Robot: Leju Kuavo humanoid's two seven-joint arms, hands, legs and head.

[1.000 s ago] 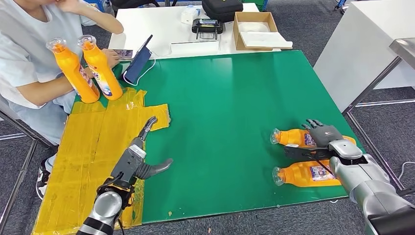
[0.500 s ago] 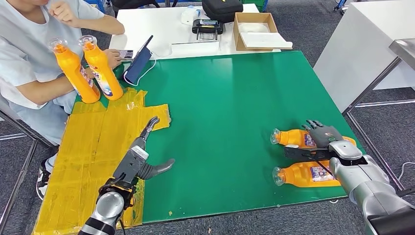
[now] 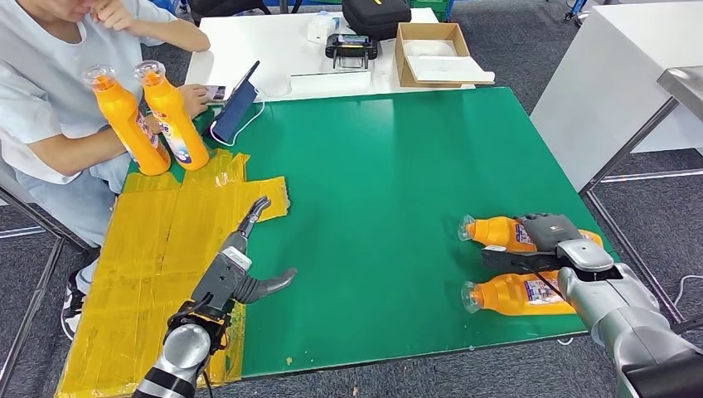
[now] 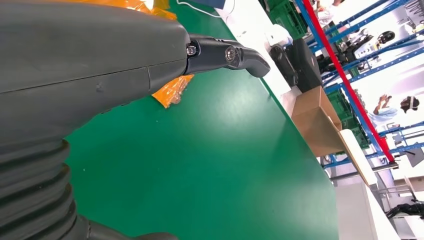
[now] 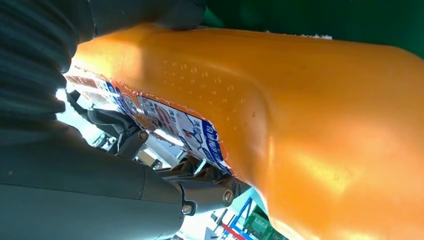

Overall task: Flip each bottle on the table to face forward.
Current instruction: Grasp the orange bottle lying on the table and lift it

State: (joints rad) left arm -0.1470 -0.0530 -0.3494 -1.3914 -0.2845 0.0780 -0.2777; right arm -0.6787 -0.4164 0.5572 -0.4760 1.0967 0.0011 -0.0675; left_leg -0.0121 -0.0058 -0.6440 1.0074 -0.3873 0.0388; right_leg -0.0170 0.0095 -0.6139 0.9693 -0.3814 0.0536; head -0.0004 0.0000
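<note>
Two orange bottles lie on their sides at the right end of the green mat [image 3: 381,166], caps pointing left. My right hand [image 3: 547,236] grips the far lying bottle [image 3: 496,233], its fingers curled over the body and its thumb on the near side. The right wrist view has that bottle [image 5: 300,125] up close, its label against my fingers [image 5: 200,190]. The near lying bottle [image 3: 510,294] rests just beside my wrist. Two more orange bottles [image 3: 124,124] [image 3: 172,120] stand upright at the far left. My left hand [image 3: 240,265] hovers open over the yellow tape [image 3: 157,257].
A person [image 3: 41,99] sits at the left edge, close behind the standing bottles. A propped tablet [image 3: 235,104] stands at the mat's far left corner. A cardboard box [image 3: 431,50] and a black case sit on the white table beyond. A white bench [image 3: 613,75] stands to the right.
My right hand's fingers, raised above the far lying bottle before, have curled down around it. The left hand and the bottles have stayed put.
</note>
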